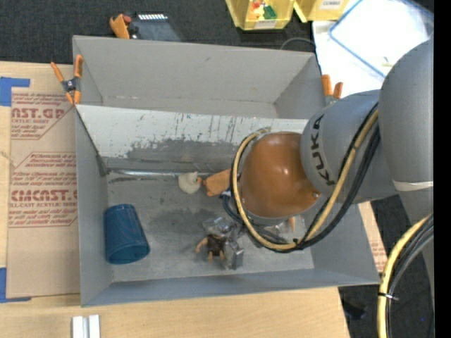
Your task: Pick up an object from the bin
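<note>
My gripper (227, 248) reaches down below the arm's orange cover, near the bin's front wall at the middle. A small brown thing (206, 244) lies right against its left side; whether it is gripped is hidden. A cream-coloured round lump (188, 182) rests on the floor behind the gripper, near the back slope. Right of the lump lies an orange piece (217, 181), its right end hidden under the arm's cover.
A blue cylindrical cup (125, 233) lies on its side in the bin's front left corner. The arm and its orange cover hang over the bin's right half. Bare grey floor stretches between the cup and the gripper.
</note>
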{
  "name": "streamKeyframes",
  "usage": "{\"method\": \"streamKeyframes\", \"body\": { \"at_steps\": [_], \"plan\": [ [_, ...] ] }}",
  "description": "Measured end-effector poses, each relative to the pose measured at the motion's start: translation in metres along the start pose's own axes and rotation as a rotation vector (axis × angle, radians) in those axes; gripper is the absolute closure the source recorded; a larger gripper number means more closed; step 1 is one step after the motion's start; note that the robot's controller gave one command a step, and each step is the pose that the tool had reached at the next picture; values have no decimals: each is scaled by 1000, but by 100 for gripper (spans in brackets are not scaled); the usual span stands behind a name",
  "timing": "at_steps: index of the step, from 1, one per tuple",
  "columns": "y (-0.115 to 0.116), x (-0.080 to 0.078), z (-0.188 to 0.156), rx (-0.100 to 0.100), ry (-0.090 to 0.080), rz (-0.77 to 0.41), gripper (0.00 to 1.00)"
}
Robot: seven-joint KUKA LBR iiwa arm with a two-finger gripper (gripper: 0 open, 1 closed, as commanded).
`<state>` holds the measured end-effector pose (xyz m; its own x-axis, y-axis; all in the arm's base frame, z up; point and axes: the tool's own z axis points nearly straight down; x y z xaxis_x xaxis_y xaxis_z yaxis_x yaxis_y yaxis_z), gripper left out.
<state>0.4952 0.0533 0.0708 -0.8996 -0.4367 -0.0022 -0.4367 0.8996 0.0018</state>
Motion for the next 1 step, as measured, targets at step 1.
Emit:
{"method": "streamKeyframes", "body": {
  "at_steps": [1],
  "plan": [
    [2,3,-22,-4,10,0,100]
  ]
}}
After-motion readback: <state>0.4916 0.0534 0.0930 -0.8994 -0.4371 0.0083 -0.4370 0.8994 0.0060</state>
